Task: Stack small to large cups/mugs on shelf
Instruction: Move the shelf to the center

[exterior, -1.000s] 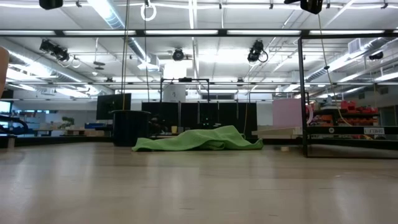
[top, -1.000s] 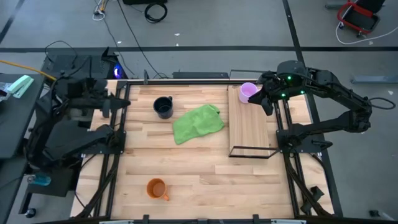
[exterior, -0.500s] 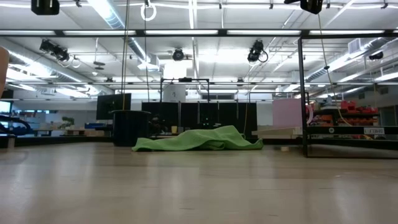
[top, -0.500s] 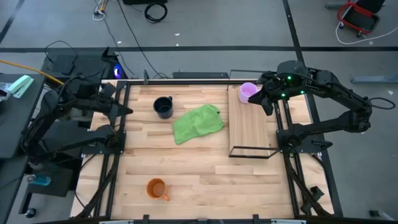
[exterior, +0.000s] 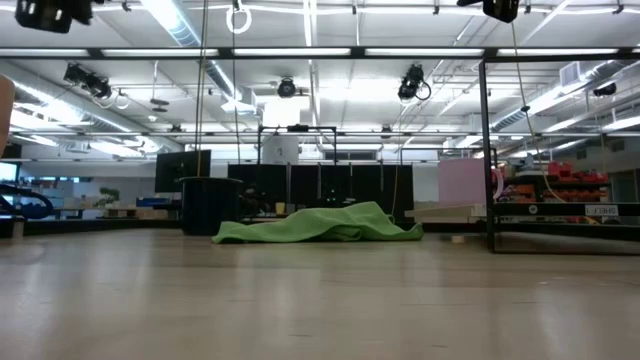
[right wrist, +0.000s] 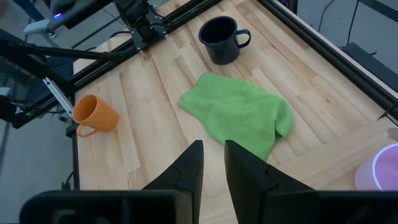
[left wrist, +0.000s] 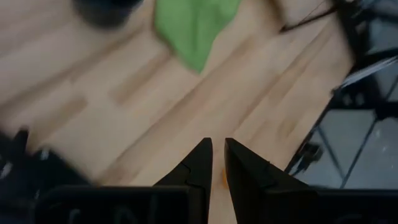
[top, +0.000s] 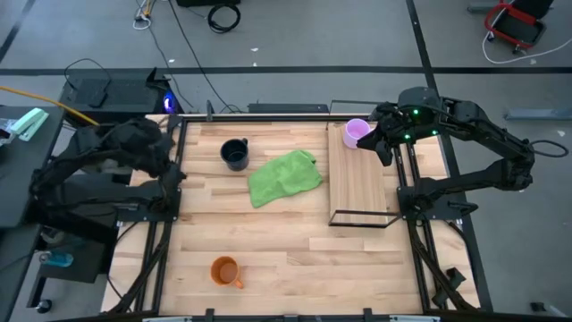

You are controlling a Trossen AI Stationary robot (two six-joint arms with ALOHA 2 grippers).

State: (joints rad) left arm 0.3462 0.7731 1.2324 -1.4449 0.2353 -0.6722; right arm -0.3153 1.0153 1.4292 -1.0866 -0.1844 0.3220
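Presently: right gripper nearly closed and empty, a narrow slit between its fingers, just beside the pale purple mug at the far end of the shelf; left gripper likewise nearly closed and empty, over the table's left side, at the rail. Well beyond both: navy mug, green cloth and orange mug. Risks: nudging the purple mug off the shelf end; snagging the cloth near the navy mug.

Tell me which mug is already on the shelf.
The purple mug, at the shelf's far end beside the right gripper. The navy mug and orange mug sit on the tabletop.
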